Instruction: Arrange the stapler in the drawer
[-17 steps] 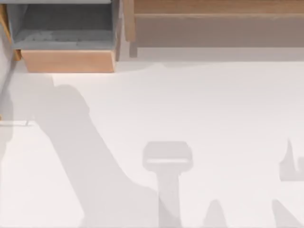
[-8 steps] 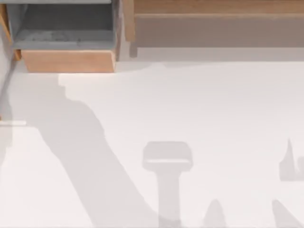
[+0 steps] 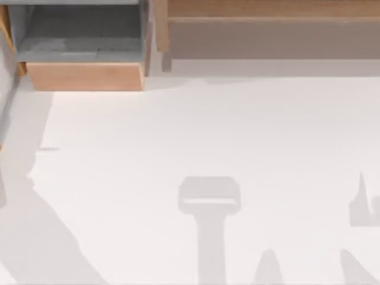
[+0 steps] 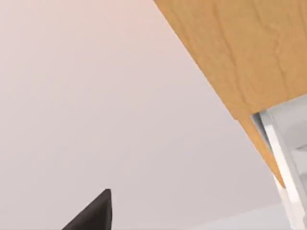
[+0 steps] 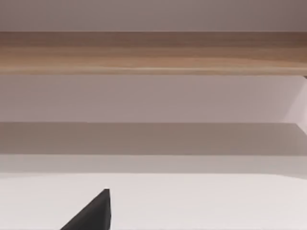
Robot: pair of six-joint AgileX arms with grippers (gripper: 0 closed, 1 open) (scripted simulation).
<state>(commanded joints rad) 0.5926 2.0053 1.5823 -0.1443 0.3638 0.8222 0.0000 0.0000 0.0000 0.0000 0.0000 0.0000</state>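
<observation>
Two grippers to log. What did the jaws hold? (Op.)

Could not tell for either. A dark wedge of the left gripper (image 4: pixel 93 215) sat at the edge of the left wrist view, and the same kind of wedge of the right gripper (image 5: pixel 91 213) in the right wrist view. Neither gave the opening, and no object was seen in either grasp. (Obs.)

Outward from the left one? (Op.)

Bare white table (image 3: pixel 237 130), then a tan wood panel close by with a pale grey edge behind it. Judged to be the body of the drawer (image 4: pixel 240 48) unit. (Obs.)

And from the right? (Op.)

Table again, then the long wooden unit (image 5: pixel 153 52) lying straight across its line of sight. (Obs.)

Drawer position from above? (Op.)

Far left corner of the table, pulled open, grey floor exposed behind the tan front (image 3: pixel 86 76). The long unit (image 3: pixel 267 29) stood just beside it to the right. (Obs.)

Stapler: bearing, long axis? (Op.)

Could not place the stapler, so no bearing from either gripper and no axis entered. (Obs.)

Nearer arm? (Op.)

Left, judged nearer the drawer. Any drawer-side move would fall to it. (Obs.)
</observation>
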